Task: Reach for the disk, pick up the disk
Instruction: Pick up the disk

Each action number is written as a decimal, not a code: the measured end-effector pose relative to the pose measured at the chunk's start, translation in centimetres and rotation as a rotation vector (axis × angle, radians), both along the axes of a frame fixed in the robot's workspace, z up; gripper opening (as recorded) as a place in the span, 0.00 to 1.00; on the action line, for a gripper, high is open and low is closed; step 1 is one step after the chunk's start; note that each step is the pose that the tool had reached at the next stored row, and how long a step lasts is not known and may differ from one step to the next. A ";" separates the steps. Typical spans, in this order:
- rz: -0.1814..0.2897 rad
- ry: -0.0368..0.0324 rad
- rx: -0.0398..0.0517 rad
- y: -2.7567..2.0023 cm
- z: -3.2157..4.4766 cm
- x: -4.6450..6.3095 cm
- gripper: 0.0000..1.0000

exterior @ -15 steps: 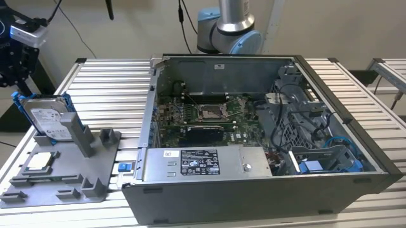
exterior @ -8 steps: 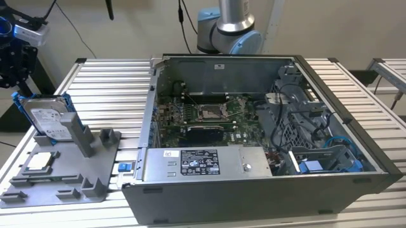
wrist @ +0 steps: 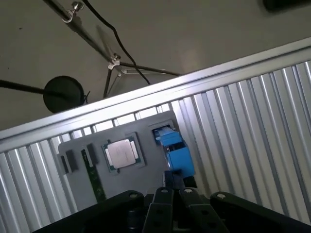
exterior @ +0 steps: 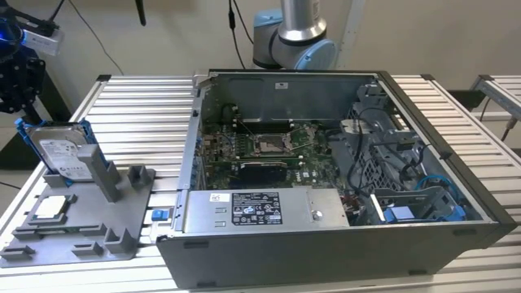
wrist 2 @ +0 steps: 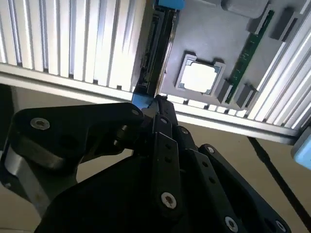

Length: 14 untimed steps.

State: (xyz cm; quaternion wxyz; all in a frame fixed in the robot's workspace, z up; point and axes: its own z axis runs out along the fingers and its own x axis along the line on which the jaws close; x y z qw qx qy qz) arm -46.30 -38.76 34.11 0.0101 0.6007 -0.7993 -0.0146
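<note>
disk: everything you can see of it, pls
The disk is a flat silver-grey drive with a white label and blue plastic side rails. It stands on edge, slightly tilted, in the grey holder on the slatted table, at the exterior view's left, beside the computer case.

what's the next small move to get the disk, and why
Probably opening the closed fingers, so that they can go around the disk. It stands on edge in the grey fixture, and in the second wrist view the gripper is lined up along its narrow edge, close to it. Whether they already touch cannot be told.
</note>
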 end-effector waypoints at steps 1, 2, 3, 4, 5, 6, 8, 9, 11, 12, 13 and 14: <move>0.018 0.0000 0.0000 0.00 0.00 0.0 0.00; 0.037 0.0000 0.0000 0.01 0.00 0.0 0.00; 0.052 0.0000 0.0000 0.01 0.00 0.0 0.00; 0.070 0.0000 0.0000 0.02 0.00 0.0 0.00; 0.081 0.0000 0.0000 0.02 0.00 0.0 0.00; 0.085 0.0000 0.0001 0.02 0.00 0.0 0.00; 0.085 0.0001 0.0000 0.02 0.00 0.0 0.00; 0.085 0.0001 0.0000 0.02 0.00 0.0 0.00; 0.086 0.0001 0.0000 0.25 0.01 0.0 1.00; 0.088 0.0001 0.0000 0.43 0.00 0.0 1.00; 0.091 0.0000 0.0000 0.60 0.00 0.0 1.00; 0.097 0.0001 0.0000 0.73 0.01 0.0 1.00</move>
